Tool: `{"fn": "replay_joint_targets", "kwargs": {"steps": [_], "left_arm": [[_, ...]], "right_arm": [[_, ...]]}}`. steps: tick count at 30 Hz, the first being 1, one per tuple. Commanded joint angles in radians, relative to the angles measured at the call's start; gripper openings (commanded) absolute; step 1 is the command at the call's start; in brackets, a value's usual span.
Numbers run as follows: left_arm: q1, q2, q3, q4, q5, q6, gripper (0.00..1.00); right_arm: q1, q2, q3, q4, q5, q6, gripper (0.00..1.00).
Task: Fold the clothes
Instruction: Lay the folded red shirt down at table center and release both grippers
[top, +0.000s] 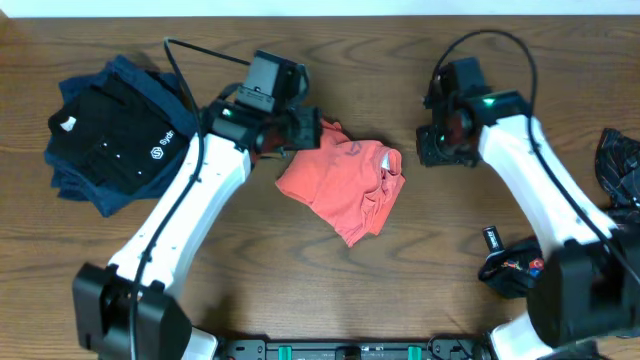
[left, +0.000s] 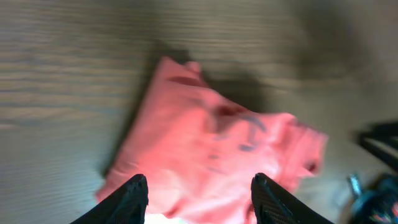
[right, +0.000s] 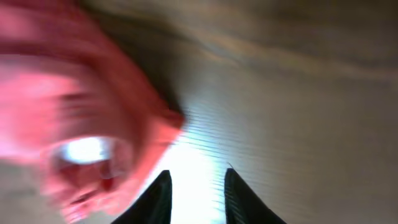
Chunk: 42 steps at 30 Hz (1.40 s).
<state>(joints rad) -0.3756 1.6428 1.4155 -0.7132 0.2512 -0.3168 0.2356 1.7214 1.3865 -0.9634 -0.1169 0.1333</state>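
The coral-red T-shirt (top: 345, 185) lies folded into a small bundle in the middle of the table, navy lettering showing on top (left: 211, 143). My left gripper (top: 312, 128) hangs at its upper left edge. In the left wrist view its jaws (left: 200, 194) stand wide apart above the shirt with no cloth pinched. My right gripper (top: 432, 148) is just right of the shirt and apart from it. Its jaws (right: 196, 194) are open over bare wood, and the blurred shirt (right: 81, 124) sits to their left. Folded dark clothes (top: 110, 135) are stacked at the far left.
A black garment (top: 620, 165) lies at the right edge of the table. Another dark one with red marks (top: 512, 268) lies by the right arm's base. The left arm reaches diagonally across the front left of the table (top: 300, 290).
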Motion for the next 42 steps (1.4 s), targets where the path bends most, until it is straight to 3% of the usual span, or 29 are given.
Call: {"fn": "replay_joint_targets", "kwargs": {"steps": [1,15,21,23,25,26,29,42], "left_arm": [[0.013,0.065,0.004,-0.003,-0.021,0.009,0.56],[0.013,0.308,0.004,0.032,-0.021,0.013,0.55],[0.013,0.366,0.004,0.046,-0.037,0.013,0.55],[0.013,0.375,0.004,0.043,-0.047,0.013,0.56],[0.013,0.377,0.004,0.028,-0.085,0.013,0.56],[0.013,0.377,0.004,0.018,-0.108,0.013,0.56],[0.013,0.377,0.004,-0.013,-0.167,0.013,0.57],[0.013,0.377,-0.05,-0.026,-0.193,0.012,0.57]], "right_arm": [[0.001,-0.023,0.01,0.008,-0.269,-0.136,0.32],[0.014,0.035,0.006,0.045,-0.533,-0.18,0.29],[0.04,0.159,0.006,0.06,-0.54,-0.181,0.3],[0.043,0.211,0.006,0.081,-0.536,-0.18,0.25],[0.039,0.27,0.006,0.116,-0.46,-0.156,0.04],[0.036,0.294,0.006,0.132,-0.389,-0.117,0.01],[0.022,0.353,0.006,0.171,-0.205,-0.052,0.01],[-0.016,0.375,0.006,0.217,0.148,0.057,0.01]]}}
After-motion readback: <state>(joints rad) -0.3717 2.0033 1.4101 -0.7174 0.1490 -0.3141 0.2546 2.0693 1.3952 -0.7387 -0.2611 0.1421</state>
